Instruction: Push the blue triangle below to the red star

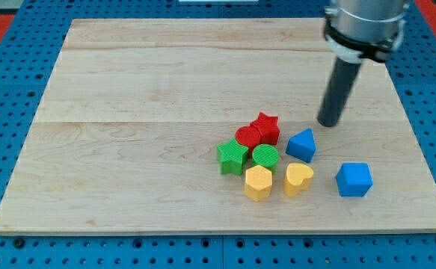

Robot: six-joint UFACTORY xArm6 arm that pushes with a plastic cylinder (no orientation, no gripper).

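Note:
The blue triangle [301,144] lies on the wooden board [128,112], just right of and slightly lower than the red star [265,126]. A small gap separates them. My tip [328,123] rests on the board up and to the right of the blue triangle, a short way off it, not touching any block.
A red round block [247,137] touches the red star's left. Below them are a green star [232,155], a green round block [265,156], a yellow hexagon [258,182] and a yellow heart [298,178]. A blue cube [353,179] lies at the lower right.

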